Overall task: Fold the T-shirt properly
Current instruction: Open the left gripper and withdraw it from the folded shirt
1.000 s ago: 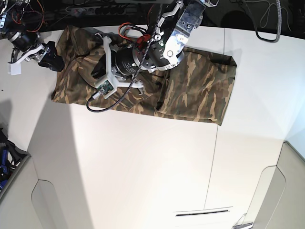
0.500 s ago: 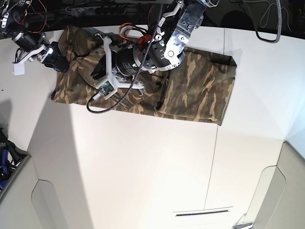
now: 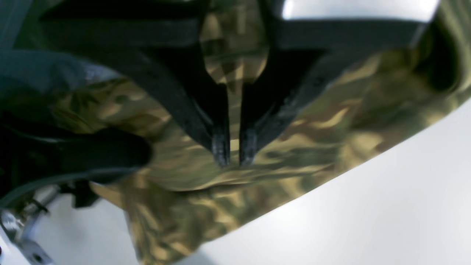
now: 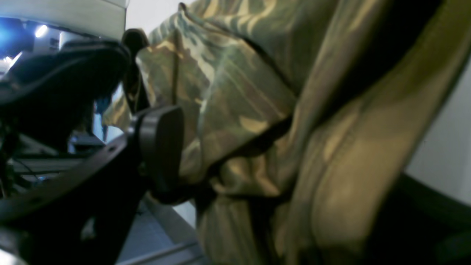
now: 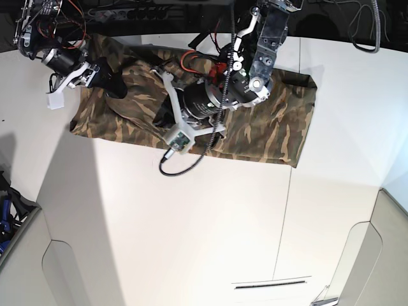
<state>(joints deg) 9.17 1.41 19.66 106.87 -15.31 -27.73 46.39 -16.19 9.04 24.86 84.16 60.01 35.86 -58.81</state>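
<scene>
The T-shirt was spread along the far side of the white surface, the nearly closed left fingers were empty above the cloth while the right fingers were wide apart around bunched cloth, so carrying over was judged next.

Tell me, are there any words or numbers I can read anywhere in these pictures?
None can be read.
T-shirt: only camouflage pattern shows, no print, no label in view.
Small board on the left wrist camera: any markings are too small to read.
Table: blank.
</scene>
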